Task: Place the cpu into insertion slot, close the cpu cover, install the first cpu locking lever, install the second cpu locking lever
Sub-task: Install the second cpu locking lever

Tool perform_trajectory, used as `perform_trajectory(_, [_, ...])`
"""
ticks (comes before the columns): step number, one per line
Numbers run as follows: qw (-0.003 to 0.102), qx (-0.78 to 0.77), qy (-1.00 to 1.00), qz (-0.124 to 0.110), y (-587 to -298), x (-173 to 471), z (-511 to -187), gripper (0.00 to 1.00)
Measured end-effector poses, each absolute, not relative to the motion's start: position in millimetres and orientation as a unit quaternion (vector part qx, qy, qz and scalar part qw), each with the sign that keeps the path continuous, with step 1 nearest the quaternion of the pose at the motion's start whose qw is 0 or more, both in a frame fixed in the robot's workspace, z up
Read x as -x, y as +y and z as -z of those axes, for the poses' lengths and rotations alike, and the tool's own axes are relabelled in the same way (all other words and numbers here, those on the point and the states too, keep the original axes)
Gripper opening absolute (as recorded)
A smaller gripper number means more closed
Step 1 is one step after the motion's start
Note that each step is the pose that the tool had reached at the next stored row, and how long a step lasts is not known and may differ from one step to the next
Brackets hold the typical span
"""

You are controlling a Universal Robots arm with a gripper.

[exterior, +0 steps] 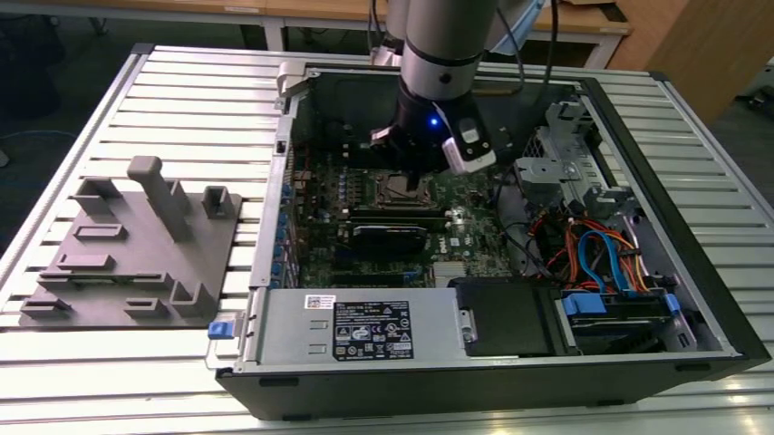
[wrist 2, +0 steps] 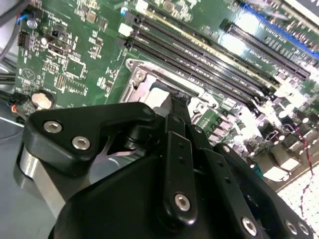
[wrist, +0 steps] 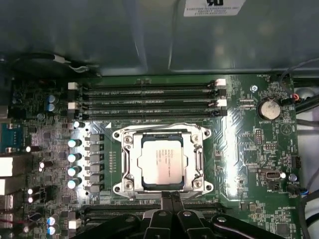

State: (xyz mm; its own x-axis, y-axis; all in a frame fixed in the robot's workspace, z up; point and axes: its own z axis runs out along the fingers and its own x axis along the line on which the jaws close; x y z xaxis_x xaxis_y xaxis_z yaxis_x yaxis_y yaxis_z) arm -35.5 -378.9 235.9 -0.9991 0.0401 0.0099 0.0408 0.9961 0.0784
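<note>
1. Landmark. All positions below are given from the insertion slot [wrist: 121, 187], the silver-rimmed square socket on the green motherboard [wrist: 249, 149] inside the open computer case [exterior: 484, 390].

2. Task parts. One cpu [wrist: 162, 162] lies flat in the insertion slot, metal top facing up. The cpu cover [wrist: 198, 162] is folded down around it, its square cut-out framing the chip. Whether the locking levers are latched cannot be told.

3. Gripper. The gripper [wrist: 171, 195] hangs over the board with its tip just beside one edge of the insertion slot. In both wrist views the jaws are drawn together with nothing between them. In the exterior view the gripper [exterior: 418, 186] stands directly over the socket area.

4. Writing and labels.
- The cpu top carries several lines of faint print, too small to make out.
- A white label [wrist: 214, 7] sits on the metal wall beyond the memory slots; its text is cut off.
- A black-and-white label [exterior: 369, 331] is fixed to the grey box at the case edge well apart from the insertion slot.
- White lettering is scattered across the board.

5. Counts.
- Four long black memory slots [wrist: 149, 99] run side by side on the far side of the insertion slot from the gripper.
- One round coin battery [wrist: 269, 107] lies near the ends of those slots.
- A column of four blue-topped capacitors [wrist: 73, 157] stands near the insertion slot.
- One grey moulded fixture [exterior: 133, 245] rests on the slatted surface [exterior: 181, 82] outside the case, on the exterior view's left.
</note>
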Motion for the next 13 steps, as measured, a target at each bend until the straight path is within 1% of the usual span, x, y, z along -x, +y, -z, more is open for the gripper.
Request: perform_trajectory(13, [0.008, 0.012, -0.999, 0.04, -387.7, 41.4, -233.5, 0.1])
